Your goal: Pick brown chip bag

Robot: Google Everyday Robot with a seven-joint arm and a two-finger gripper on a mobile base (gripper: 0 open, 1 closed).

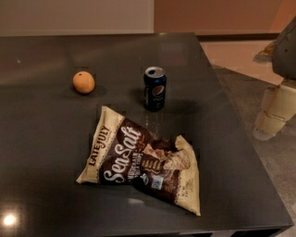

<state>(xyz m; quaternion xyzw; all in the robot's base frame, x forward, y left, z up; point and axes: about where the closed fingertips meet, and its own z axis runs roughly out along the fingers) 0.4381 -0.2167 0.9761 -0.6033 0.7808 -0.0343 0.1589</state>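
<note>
While the bag lies flat near the front edge of the worktop, in front of the can and orange, the pincer hangs well apart at the right, beyond the worktop's side, angled down-left under the grey arm; it is spread wide.

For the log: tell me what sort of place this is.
Likely an office lounge or break room: a dark table holds the brown chip bag, a soda can and an orange, tan wall behind. The claw hangs beyond the table's right edge.
</note>
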